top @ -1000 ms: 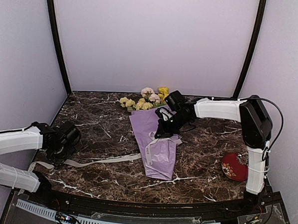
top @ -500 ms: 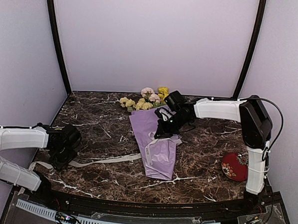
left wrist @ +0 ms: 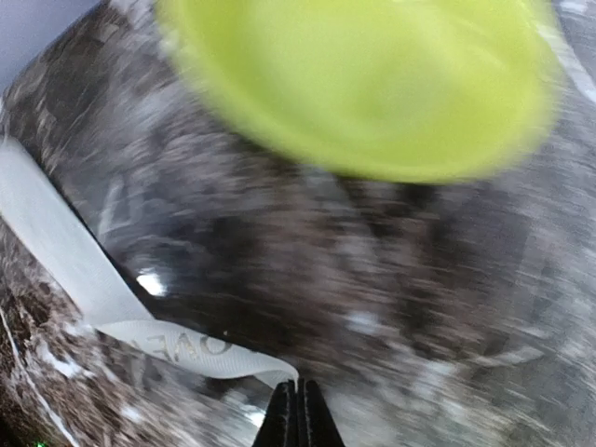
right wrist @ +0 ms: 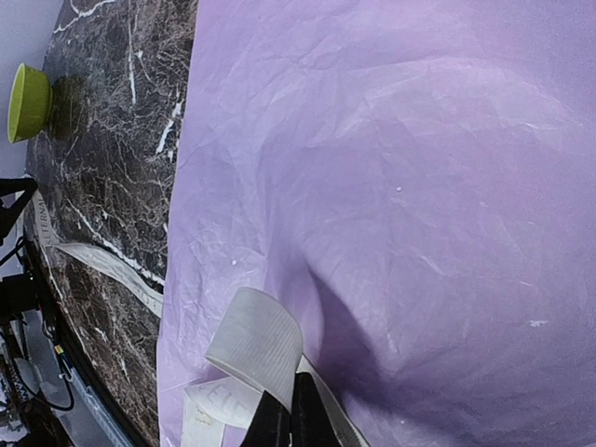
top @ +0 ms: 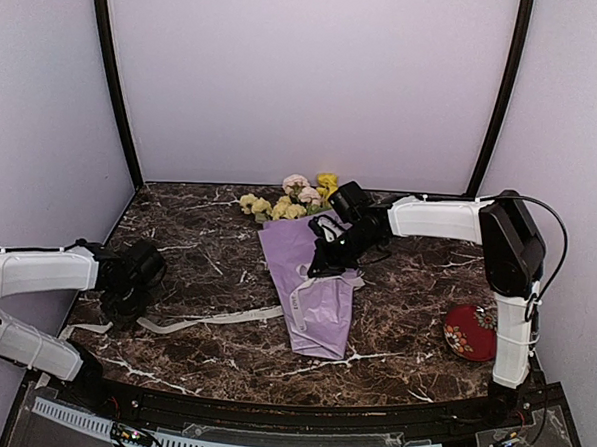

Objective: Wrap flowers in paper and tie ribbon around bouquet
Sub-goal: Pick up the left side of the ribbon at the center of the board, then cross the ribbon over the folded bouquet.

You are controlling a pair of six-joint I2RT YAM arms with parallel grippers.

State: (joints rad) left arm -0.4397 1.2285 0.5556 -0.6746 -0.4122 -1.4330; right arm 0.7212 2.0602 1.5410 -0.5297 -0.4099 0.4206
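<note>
The bouquet lies mid-table: yellow and pink flowers (top: 295, 198) stick out of the far end of a lilac paper (top: 315, 284) cone. A cream ribbon (top: 213, 319) runs from the cone's middle leftward across the marble. My right gripper (top: 318, 270) hovers over the cone, shut on a loop of the ribbon (right wrist: 256, 345) just above the paper (right wrist: 419, 186). My left gripper (top: 124, 309) is at the ribbon's far left stretch. In the left wrist view its fingers (left wrist: 298, 410) are pressed together, with the printed ribbon (left wrist: 177, 345) rising into their tips.
A lime-green bowl (left wrist: 363, 84) sits on the marble just ahead of the left gripper; it also shows as a green bowl (right wrist: 28, 102) far left in the right wrist view. A red patterned round object (top: 470, 333) lies by the right arm's base. Walls enclose the table (top: 415, 290).
My left gripper has gone from wide open to shut at the ribbon and shifted slightly away from the table's near edge. The ribbon beside it has lifted a little. The right arm is still.
</note>
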